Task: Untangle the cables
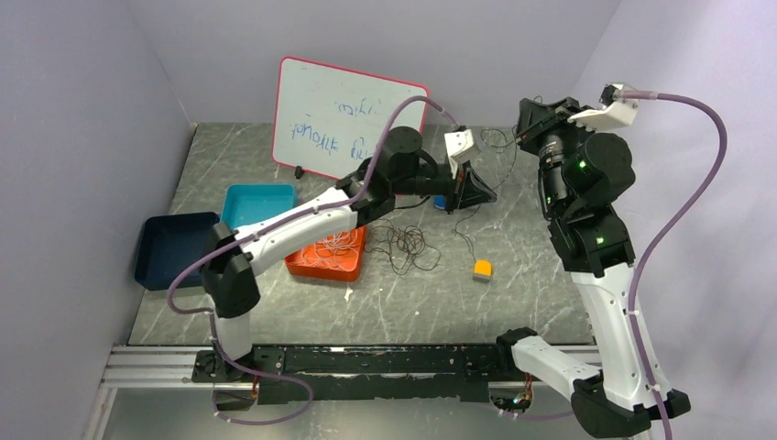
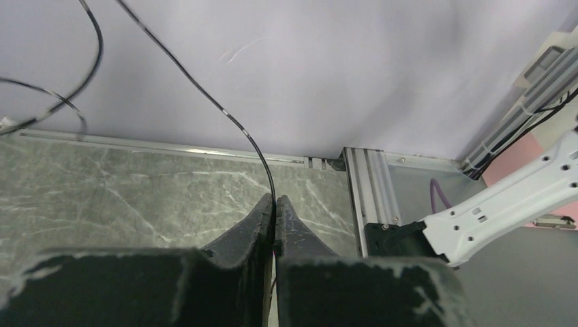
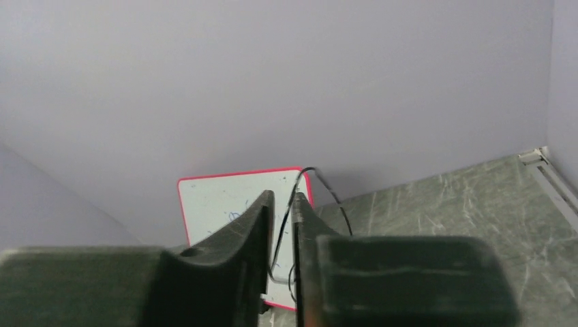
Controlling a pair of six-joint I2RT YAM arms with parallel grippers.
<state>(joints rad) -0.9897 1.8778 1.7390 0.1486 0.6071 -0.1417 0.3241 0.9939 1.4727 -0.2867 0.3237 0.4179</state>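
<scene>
On table (image 1: 412,312): cables (image 1: 403,244) between tray (image 1: 310,269), left, and block (image 1: 482,269), right; whiteboard (image 1: 339,119) behind.

Pale lilac walls (image 1: 92,137) enclose a grey marbled table (image 1: 440,302); a whiteboard (image 1: 339,115) leans against the back wall.

Three trays sit at the left: one dark blue tray (image 1: 169,247), one teal tray (image 1: 259,203) and one orange tray (image 1: 311,266). There is one whiteboard (image 1: 339,115) at the far side, one small orange block (image 1: 482,269) right of centre, and two arms, the left arm (image 1: 293,229) and the right arm (image 1: 605,293). The cables form two bunches, white cables (image 1: 337,246) and dark cables (image 1: 408,246), their strands too tangled to count.
</scene>
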